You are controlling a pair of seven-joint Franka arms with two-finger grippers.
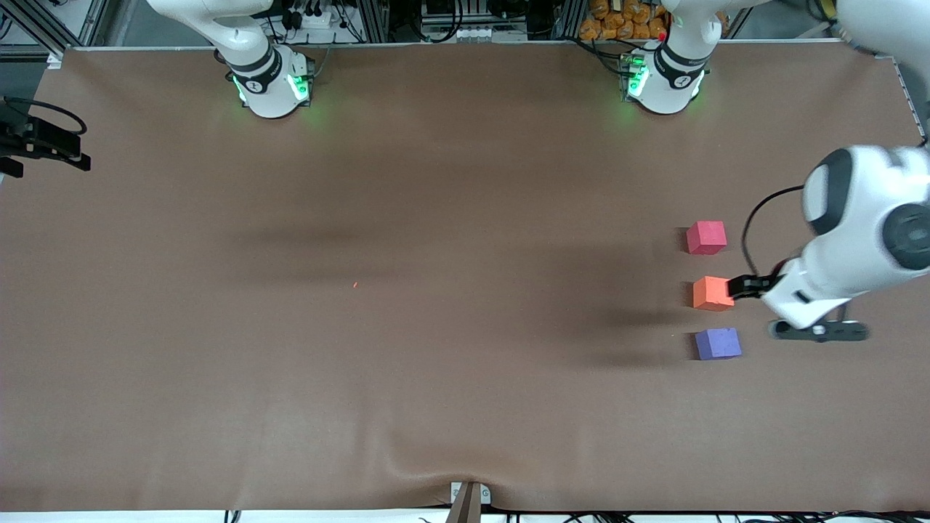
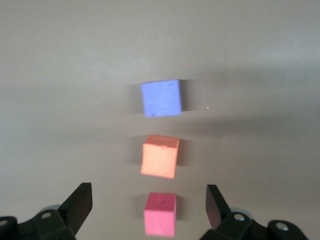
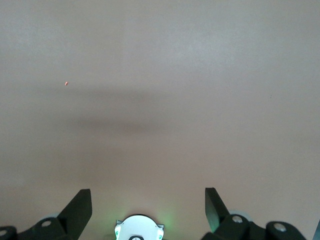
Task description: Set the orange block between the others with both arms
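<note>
The orange block (image 1: 713, 293) (image 2: 160, 156) lies on the brown table in a line between the others. The red-pink cube (image 1: 706, 237) (image 2: 160, 214) is farther from the front camera and the purple-blue cube (image 1: 718, 343) (image 2: 161, 98) is nearer. All three sit toward the left arm's end of the table. My left gripper (image 1: 745, 286) (image 2: 148, 190) hangs open in the air over the blocks, with nothing between its fingers. My right gripper (image 3: 147, 192) is open and empty over bare table near its own base (image 3: 139, 229). It shows in the front view.
A tiny orange-red speck (image 1: 355, 285) (image 3: 66, 83) lies mid-table. My right gripper (image 1: 36, 138) juts in at the right arm's end. The two green-lit bases (image 1: 272, 83) (image 1: 662, 80) stand along the table's back edge. The cloth bulges over a clamp (image 1: 468, 497) at the front edge.
</note>
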